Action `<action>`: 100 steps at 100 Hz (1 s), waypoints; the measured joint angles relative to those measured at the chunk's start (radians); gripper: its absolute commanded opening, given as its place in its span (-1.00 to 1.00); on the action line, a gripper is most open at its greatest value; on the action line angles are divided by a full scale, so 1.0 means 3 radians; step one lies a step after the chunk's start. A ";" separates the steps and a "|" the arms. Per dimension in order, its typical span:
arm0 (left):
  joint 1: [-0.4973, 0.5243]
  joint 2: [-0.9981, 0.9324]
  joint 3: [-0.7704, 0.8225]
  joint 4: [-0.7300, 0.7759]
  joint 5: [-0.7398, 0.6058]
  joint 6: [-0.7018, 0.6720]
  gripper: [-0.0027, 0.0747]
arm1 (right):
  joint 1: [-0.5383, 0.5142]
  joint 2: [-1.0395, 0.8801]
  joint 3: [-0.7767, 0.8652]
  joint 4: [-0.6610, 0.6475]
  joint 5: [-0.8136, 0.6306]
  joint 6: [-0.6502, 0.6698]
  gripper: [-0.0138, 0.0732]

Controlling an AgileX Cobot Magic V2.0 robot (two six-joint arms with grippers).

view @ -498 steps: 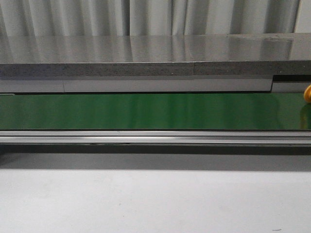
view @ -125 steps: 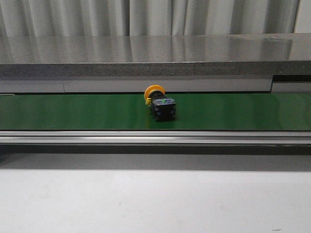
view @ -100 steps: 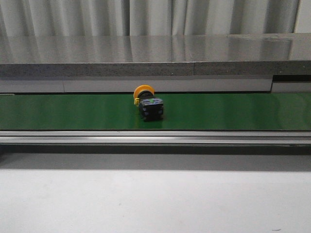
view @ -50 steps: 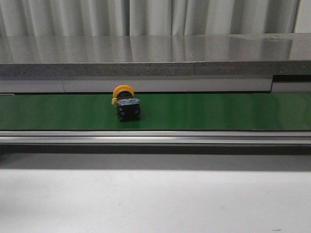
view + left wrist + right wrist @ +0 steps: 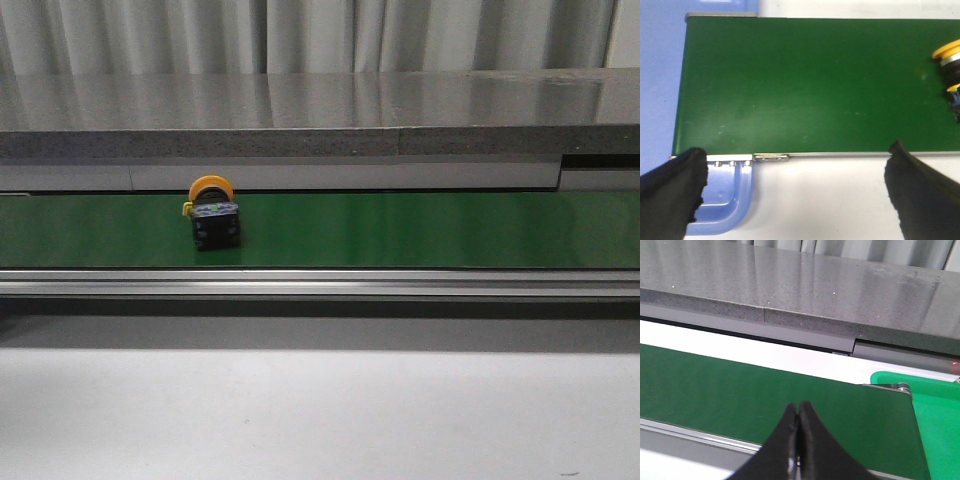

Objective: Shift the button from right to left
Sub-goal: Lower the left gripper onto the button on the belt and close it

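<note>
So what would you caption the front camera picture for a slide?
A yellow-headed button sits left of centre on the green conveyor belt, no gripper in sight.

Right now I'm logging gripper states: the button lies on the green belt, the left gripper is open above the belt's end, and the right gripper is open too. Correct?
Not quite. The right gripper is shut: the right wrist view shows its fingertips pressed together, holding nothing. The rest stands: the button lies on the green belt, and the left gripper is open above the belt's end.

Front low, level; left wrist looks down, right wrist looks across at a slant; all share belt (image 5: 420, 230).
</note>
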 measured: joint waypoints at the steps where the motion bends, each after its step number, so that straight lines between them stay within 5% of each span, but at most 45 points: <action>1: 0.0001 0.0000 0.0000 -0.0008 -0.0008 0.0000 0.85 | 0.0000 0.0000 0.0000 0.0000 0.0000 0.0000 -0.84; 61: -0.0549 0.0713 -0.0426 -0.0217 -0.0262 0.0000 0.85 | 0.0000 0.0000 0.0000 0.0000 -0.0006 0.0000 -0.84; 100: -0.0604 0.1404 -0.0791 -0.0233 -0.0310 0.0000 0.85 | 0.0000 0.0000 0.0000 0.0000 -0.0006 0.0000 -0.84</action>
